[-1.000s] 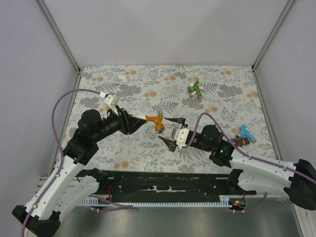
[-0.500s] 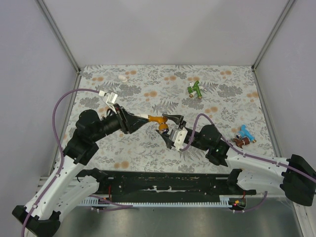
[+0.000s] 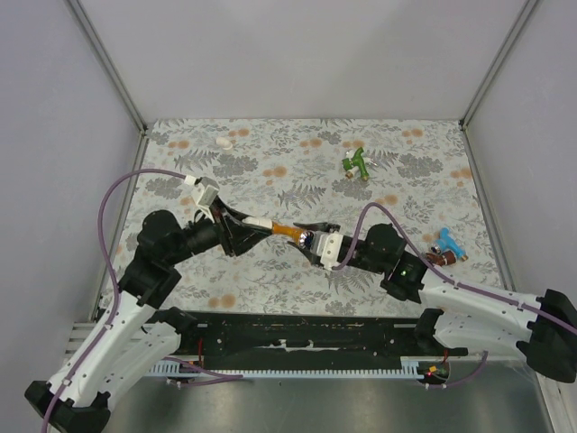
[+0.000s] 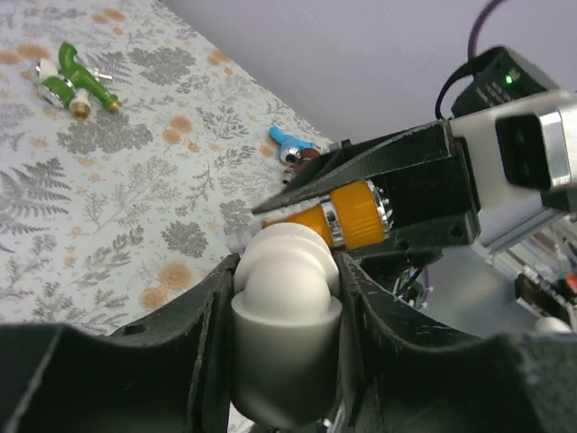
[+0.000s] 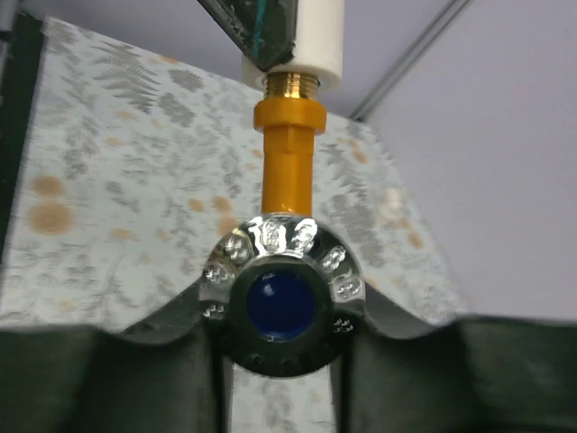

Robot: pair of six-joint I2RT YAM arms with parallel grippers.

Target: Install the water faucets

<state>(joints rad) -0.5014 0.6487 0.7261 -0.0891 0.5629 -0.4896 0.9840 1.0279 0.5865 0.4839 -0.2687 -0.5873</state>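
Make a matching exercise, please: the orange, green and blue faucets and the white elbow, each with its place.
1 orange faucet
2 green faucet
3 blue faucet
4 white elbow

A far side of the table, alone
B in the jaws of the left gripper
C right side, beside the dark red faucet
D lifted off the table, centre

Pairs: 1-D, 2-A, 3-C, 4-B

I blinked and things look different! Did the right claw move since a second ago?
Yes. The right claw's jaws pinched in around the orange faucet.
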